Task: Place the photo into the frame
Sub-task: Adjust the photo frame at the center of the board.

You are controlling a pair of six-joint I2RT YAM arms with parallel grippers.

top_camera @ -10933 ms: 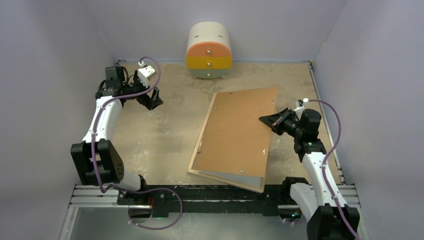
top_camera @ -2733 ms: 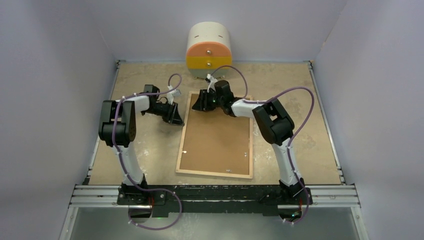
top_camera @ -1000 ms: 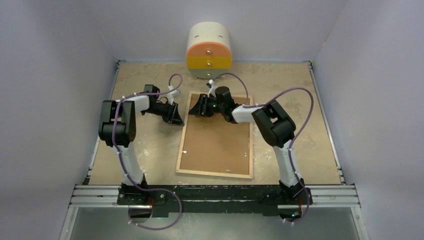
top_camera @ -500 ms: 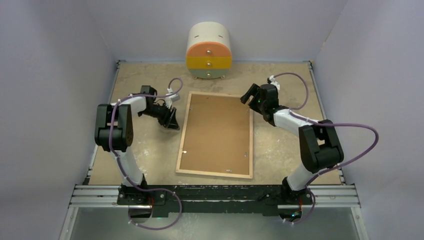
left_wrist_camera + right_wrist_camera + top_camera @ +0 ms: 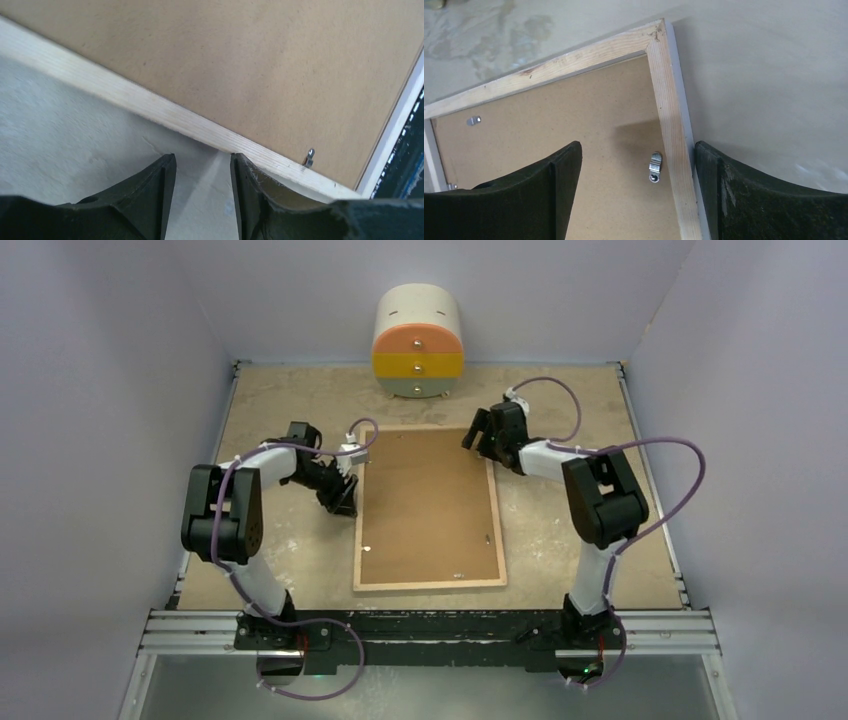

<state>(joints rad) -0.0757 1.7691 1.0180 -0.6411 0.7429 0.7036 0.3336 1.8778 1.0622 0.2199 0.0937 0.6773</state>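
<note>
Lying flat on the table [image 5: 290, 400], back side up, the frame [image 5: 430, 583] sits in the overhead view with its long sides running away from the arm bases and its light wood rim around the brown backing board [image 5: 425, 505]; a small rounded drawer unit [image 5: 417, 340] stands beyond the frame's far edge. The left gripper [image 5: 345, 502] is down at the frame's left long side, roughly midway along it, and the right gripper [image 5: 478, 435] is at the frame's far right corner. Seen from the left wrist, the two dark fingers [image 5: 150, 200] stand a modest way apart with only bare table between them, their tips just short of the frame's wood rim (whether one brushes it I cannot tell); a small metal tab [image 5: 309, 157] sits on the backing board just inside that rim. Seen from the right wrist, the fingers [image 5: 559, 195] are spread wide and grip nothing: one hangs over the backing board, the other just outside the frame's right rim, so the rim runs between them, with another metal tab [image 5: 654, 167] on the board close beside it.
</note>
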